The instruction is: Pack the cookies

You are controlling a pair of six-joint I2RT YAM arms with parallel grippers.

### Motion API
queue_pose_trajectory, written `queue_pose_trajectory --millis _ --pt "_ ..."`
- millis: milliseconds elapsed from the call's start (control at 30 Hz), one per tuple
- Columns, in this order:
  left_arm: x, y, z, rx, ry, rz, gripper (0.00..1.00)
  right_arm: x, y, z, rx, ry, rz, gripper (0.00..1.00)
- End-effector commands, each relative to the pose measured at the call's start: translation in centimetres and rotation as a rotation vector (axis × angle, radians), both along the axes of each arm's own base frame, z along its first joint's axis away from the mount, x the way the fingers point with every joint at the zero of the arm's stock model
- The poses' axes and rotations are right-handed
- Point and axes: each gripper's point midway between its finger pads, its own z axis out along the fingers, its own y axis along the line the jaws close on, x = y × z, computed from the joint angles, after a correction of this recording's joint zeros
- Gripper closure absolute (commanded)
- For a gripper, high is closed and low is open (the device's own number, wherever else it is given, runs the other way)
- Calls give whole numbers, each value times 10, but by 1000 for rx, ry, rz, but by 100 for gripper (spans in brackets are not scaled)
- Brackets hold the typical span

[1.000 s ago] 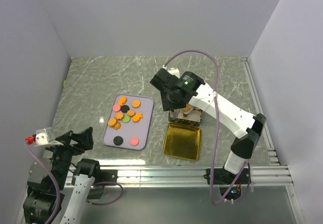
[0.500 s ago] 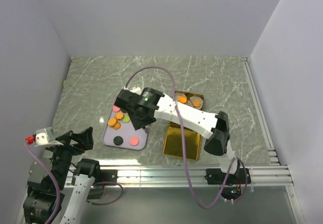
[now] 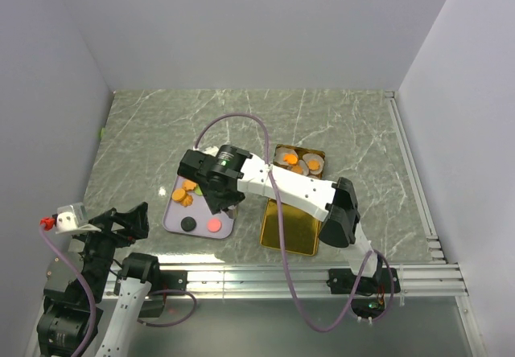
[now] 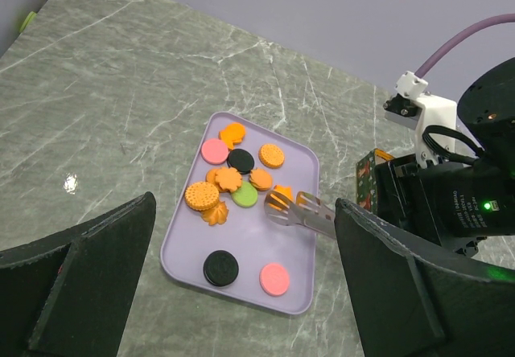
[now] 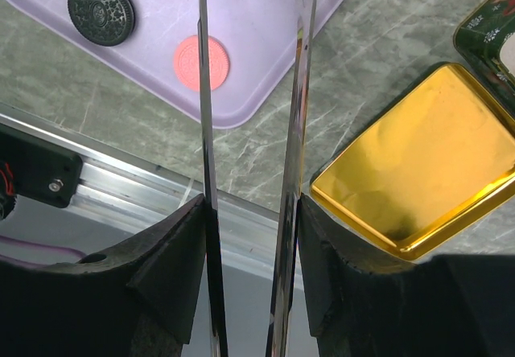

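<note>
Since a second ago your right arm has swung off the tin (image 3: 320,154) and across to the tray (image 4: 181,248), and in the last half second it's crept a bit closer to the tray's near end. Your right gripper (image 5: 249,216) is clamped on a pair of metal tongs (image 4: 299,209), with its pads squeezing the two blades from outside. The blades themselves stand apart in the wrist view. From the left wrist cam, the tong tips sit right beside an orange cookie on the right of the cluster. Touching or not, can't tell.

Most of the cookies (image 4: 228,179) are on that purple tray. The orange ones are bunched in the far half, with a green, a black and a pink mixed in. A lone black and a lone pink sit side by side near the front edge. A few orange ones are already in the gold tin, which sits to the right of the tray. The lid (image 3: 290,225) lies gold side up on the table (image 3: 145,132), just in front of the tin.

Your left gripper (image 3: 133,217) is parked at the near left corner, fingers spread wide.
</note>
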Motion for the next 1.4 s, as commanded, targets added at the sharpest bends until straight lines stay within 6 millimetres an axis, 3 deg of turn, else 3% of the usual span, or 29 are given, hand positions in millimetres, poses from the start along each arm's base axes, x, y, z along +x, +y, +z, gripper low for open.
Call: queue_pose_trajectory --millis 0,367,833,1233,1367 --pt "-9 0 13 -4 -87 -8 0 -1 -7 -2 -49 7 -1 46" --pt "-9 0 12 -5 -90 -9 0 3 -6 -22 -108 13 -9 46" --pt "-11 1 14 -4 -100 -9 0 5 -3 -31 -122 19 -11 47" --pt "-11 0 13 -3 -100 -14 0 8 -7 -37 -144 23 -26 62" --pt "-11 -1 14 -3 -101 -17 1 12 -11 -30 -140 10 -39 65"
